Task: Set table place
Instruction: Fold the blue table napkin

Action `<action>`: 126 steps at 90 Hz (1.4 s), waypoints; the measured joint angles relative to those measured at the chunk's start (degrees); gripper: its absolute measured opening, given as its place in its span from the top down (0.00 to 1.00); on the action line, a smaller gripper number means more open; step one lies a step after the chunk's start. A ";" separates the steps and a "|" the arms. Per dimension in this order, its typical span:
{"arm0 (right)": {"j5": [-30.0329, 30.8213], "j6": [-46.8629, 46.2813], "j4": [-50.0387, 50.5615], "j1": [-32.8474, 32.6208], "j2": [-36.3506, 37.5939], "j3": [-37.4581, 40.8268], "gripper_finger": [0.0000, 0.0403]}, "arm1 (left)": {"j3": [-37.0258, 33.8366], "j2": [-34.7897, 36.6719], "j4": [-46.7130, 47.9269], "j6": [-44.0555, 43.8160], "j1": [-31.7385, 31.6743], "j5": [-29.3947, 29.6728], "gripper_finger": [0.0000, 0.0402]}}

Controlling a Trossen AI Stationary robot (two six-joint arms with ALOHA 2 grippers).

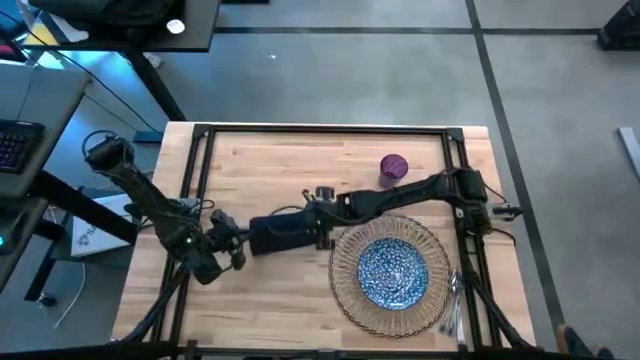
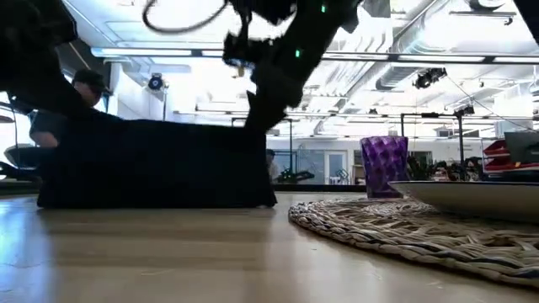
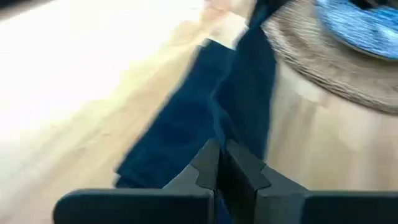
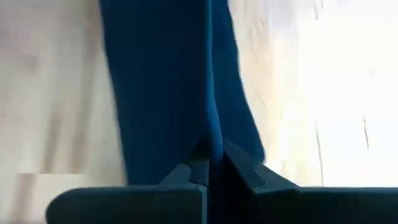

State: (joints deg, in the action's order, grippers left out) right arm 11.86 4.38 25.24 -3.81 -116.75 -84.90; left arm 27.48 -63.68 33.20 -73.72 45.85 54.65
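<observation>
A: Over the table [image 1: 300, 290], left of the mat? Dark navy napkin [image 1: 283, 232], held up off the wood, stretched between both grippers.

B: Yes. Seen also in the low view as a wide dark mass [image 2: 156, 164] hanging over the wood, just beside the edge of the woven mat [image 2: 404, 231].

A: And the left gripper [image 1: 240, 243]?

B: At the napkin's left end. In the left wrist view, 2 fingers [image 3: 208, 171] pressed together with a fold of the blue cloth [image 3: 205, 112] pinched between them. No gap visible.

A: Same for the right gripper [image 1: 322, 225]?

B: Same. Reaching from the right side across the table, at the napkin's right end, near the mat's left rim. In the right wrist view, fingers [image 4: 239, 169] closed tight on a ridge of the cloth [image 4: 168, 81], pulled up a little from the wood.

A: The rest of the place setting?

B: Round wicker mat [image 1: 345, 285] at the front right part of the table, with the blue-white plate [image 1: 392, 271] centred on it. Silver cutlery [image 1: 453, 300] just beside the mat's right edge, close to the black rail. Small purple cup [image 1: 393, 166] standing upright behind the mat, apart from it, also visible in the low view [image 2: 384, 166] behind the plate's rim [image 2: 472, 198].
</observation>
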 joint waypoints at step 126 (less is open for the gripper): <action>-2.35 -1.83 -24.05 -1.16 -8.60 6.10 0.64 | 1.74 -0.02 -5.16 17.04 -0.15 -17.53 1.00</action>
State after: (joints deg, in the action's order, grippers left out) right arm 9.51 2.55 1.18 -4.97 -125.35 -78.80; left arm 29.21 -63.70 28.04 -56.68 45.70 37.12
